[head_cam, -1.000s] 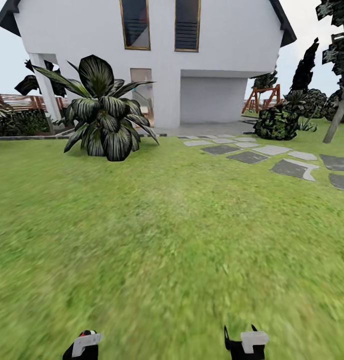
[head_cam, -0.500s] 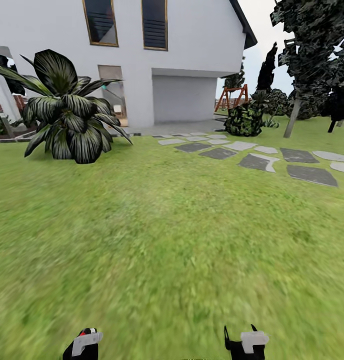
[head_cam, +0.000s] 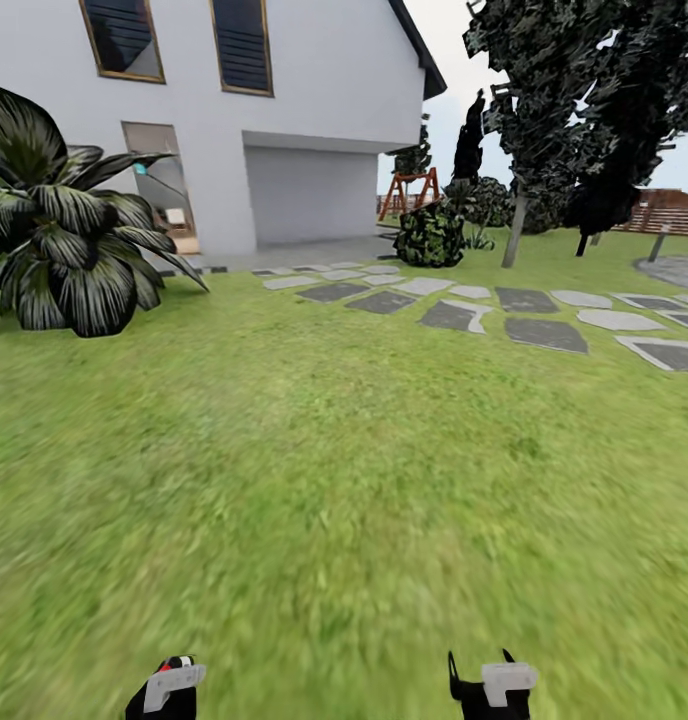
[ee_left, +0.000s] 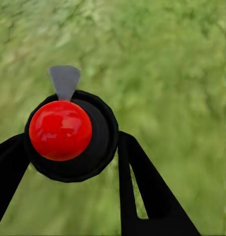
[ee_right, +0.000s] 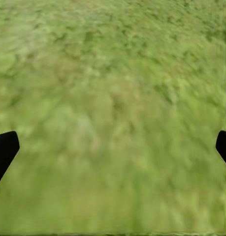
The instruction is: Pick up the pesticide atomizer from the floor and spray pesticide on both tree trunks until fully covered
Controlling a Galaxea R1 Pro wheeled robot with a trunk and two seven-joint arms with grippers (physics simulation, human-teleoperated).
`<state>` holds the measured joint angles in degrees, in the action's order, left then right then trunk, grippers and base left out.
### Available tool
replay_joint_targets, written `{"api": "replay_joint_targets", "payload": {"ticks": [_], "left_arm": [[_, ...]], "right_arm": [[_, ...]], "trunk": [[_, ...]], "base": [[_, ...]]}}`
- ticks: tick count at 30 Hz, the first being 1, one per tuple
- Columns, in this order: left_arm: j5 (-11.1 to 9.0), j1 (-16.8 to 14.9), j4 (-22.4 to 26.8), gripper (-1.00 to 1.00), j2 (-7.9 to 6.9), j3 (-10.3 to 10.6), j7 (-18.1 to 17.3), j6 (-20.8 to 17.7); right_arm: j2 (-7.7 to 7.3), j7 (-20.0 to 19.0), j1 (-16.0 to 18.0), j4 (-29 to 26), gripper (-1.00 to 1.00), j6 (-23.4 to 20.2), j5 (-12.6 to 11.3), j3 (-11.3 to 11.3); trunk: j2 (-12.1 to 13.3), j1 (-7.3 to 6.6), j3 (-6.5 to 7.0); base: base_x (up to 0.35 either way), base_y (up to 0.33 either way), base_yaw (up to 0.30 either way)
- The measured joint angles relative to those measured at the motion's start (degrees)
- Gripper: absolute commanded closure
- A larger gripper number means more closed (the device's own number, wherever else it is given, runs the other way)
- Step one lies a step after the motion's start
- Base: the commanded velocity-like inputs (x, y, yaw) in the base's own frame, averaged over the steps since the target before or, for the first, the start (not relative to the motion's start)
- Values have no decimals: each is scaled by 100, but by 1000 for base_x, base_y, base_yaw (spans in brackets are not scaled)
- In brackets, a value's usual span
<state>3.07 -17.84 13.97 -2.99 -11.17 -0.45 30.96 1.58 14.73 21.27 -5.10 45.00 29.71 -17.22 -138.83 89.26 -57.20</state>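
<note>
Far left in the head view, 1 big leafy plant (head_cam: 59, 250) sits by the white house (head_cam: 284, 110), which shows 2 upper windows. Grass (head_cam: 334, 480) fills the middle ground. Low at the edge, the left gripper (head_cam: 164, 690) peeks in with a red speck on it. The left wrist view tells more: the atomizer (ee_left: 68, 130), black with 1 red ball top and a grey nozzle, sits clamped between 2 black fingers (ee_left: 147, 196) above the lawn. Moving right, stepping stones (head_cam: 464, 310) curve across, 1 swing frame (head_cam: 406, 190) stands behind, and 2 dark trees (head_cam: 544, 90) rise beyond. The right gripper (head_cam: 489, 685) holds nothing; its wrist view shows fingertips (ee_right: 4, 150) spread wide over grass.
</note>
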Motion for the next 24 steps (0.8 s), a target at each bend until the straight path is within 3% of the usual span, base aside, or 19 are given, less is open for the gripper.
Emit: {"api": "replay_joint_targets", "payload": {"ticks": [24], "left_arm": [[0, 0, 0, 100, 0, 0, 0, 6]], "right_arm": [[0, -5, 0, 0, -100, 0, 0, 0]], "trunk": [[0, 0, -107]], "base": [[0, -19, -277]]}}
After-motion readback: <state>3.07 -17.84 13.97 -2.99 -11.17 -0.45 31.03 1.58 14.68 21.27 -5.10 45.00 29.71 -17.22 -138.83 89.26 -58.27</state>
